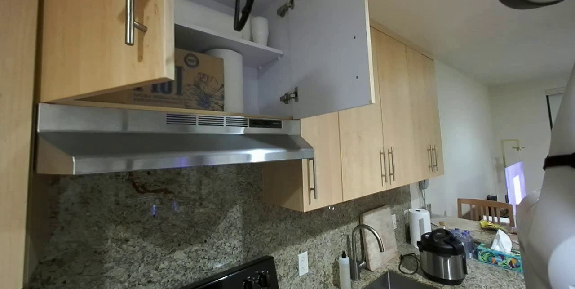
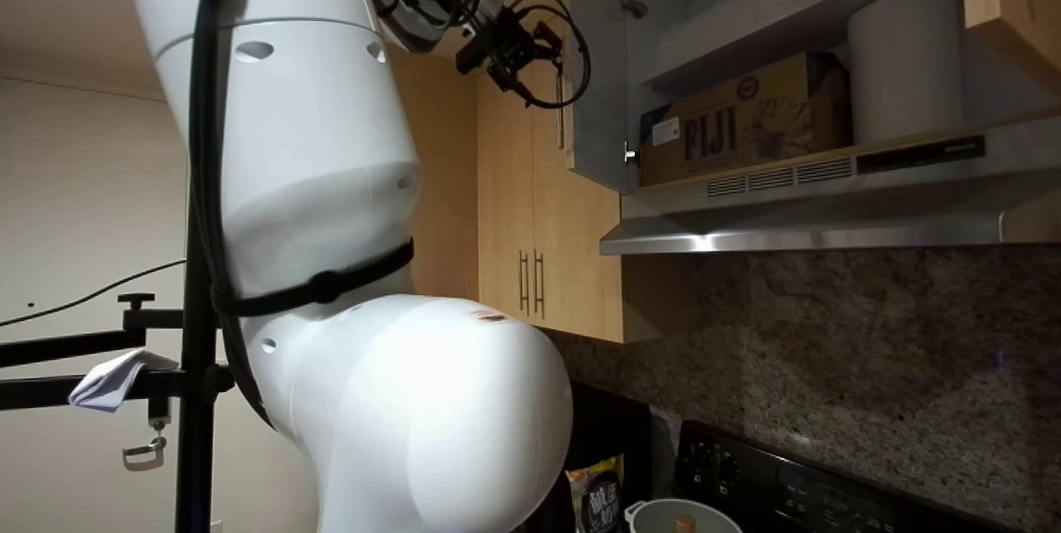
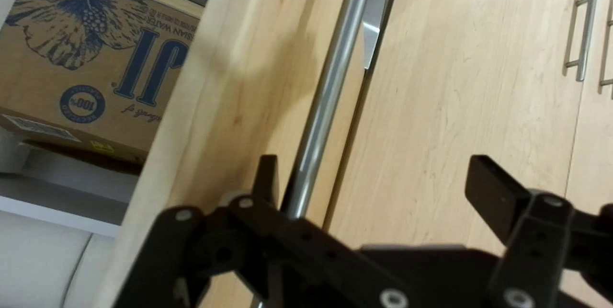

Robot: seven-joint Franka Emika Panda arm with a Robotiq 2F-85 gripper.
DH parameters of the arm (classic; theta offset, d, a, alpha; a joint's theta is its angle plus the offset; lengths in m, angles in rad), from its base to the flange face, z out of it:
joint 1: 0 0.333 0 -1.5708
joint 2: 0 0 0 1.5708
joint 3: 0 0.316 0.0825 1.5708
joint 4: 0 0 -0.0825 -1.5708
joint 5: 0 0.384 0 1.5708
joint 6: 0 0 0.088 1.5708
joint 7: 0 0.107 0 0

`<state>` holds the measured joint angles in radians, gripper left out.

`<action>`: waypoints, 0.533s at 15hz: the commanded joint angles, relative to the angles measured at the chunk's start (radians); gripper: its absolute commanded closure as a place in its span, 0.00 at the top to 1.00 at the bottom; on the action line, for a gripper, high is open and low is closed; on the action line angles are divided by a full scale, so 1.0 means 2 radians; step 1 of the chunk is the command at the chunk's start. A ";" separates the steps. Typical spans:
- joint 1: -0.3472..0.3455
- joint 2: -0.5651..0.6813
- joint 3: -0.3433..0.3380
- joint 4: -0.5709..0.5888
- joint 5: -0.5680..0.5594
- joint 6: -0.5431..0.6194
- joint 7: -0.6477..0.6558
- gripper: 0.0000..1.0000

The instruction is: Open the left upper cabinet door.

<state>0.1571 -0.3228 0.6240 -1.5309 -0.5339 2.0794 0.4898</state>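
The left upper cabinet door (image 1: 90, 37) is a maple panel standing partly open in an exterior view. Its vertical silver bar handle (image 1: 130, 8) is near the free edge. An exterior view shows the door's grey inner face (image 2: 598, 102), with the gripper (image 2: 543, 52) up at the handle. In the wrist view the gripper (image 3: 372, 178) is open over the door (image 3: 254, 92). The bar handle (image 3: 330, 92) passes between its fingers, close beside the left finger and far from the right one. Contact cannot be told. The finger linkage hides the bar's lower part.
The right cabinet door (image 1: 330, 42) stands wide open. A Fiji box (image 1: 204, 80) and a white roll (image 1: 231, 77) are inside. A steel range hood (image 1: 179, 145) juts out below. A tall wood door (image 3: 469, 107) lies beside the left door. Black cables (image 1: 245, 6) hang from above.
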 commanded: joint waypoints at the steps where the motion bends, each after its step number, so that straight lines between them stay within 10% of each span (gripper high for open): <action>1: -0.020 -0.013 0.012 0.042 -0.035 0.011 0.014 1.00; 8: -0.047 -0.036 0.012 0.108 -0.045 0.017 0.039 1.00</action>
<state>0.1153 -0.3673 0.6384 -1.3862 -0.5891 2.0826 0.5581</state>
